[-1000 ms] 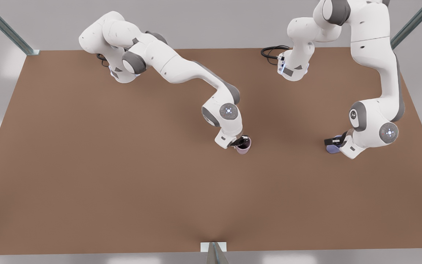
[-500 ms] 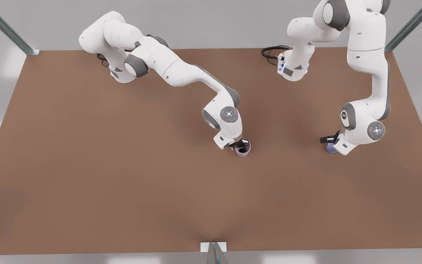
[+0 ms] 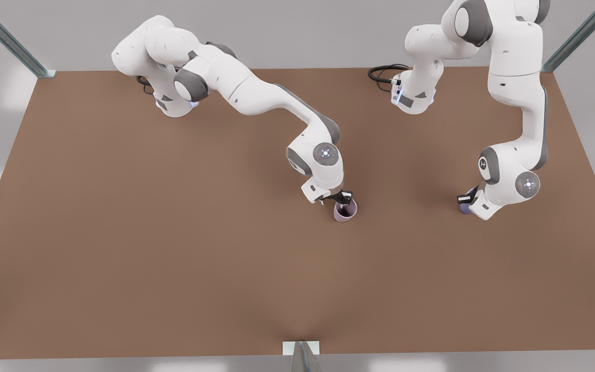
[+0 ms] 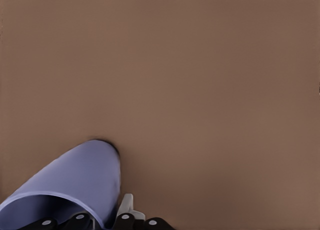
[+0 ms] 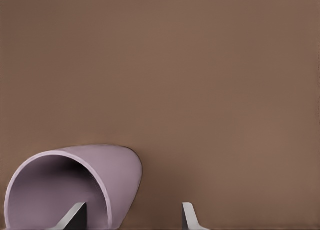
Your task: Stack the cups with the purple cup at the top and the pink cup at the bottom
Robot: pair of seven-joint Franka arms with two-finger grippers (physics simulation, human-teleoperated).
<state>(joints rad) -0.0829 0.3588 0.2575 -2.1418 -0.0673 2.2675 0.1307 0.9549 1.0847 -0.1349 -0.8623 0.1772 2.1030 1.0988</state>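
Note:
The pink cup (image 3: 345,211) stands upright on the brown table (image 3: 173,248) near the middle. My right gripper (image 3: 342,198) hangs just above its rim. In the right wrist view the pink cup (image 5: 75,182) fills the lower corner and my right gripper (image 5: 132,217) is open, one finger inside the cup and one outside its wall. At the front view's right, the purple cup (image 3: 464,208) is mostly hidden under my left gripper (image 3: 467,199). In the left wrist view my left gripper (image 4: 107,221) is shut on the rim of the purple cup (image 4: 80,175).
A black cable (image 3: 382,72) lies coiled at the back edge by one arm's base. Metal frame posts (image 3: 8,39) stand at the table's far corners, and a bracket (image 3: 301,349) sits at the middle of the front edge.
My right gripper has risen a little off the pink cup, which now stands free, slightly farther to the front view's right. My left arm has shifted a little with the purple cup.

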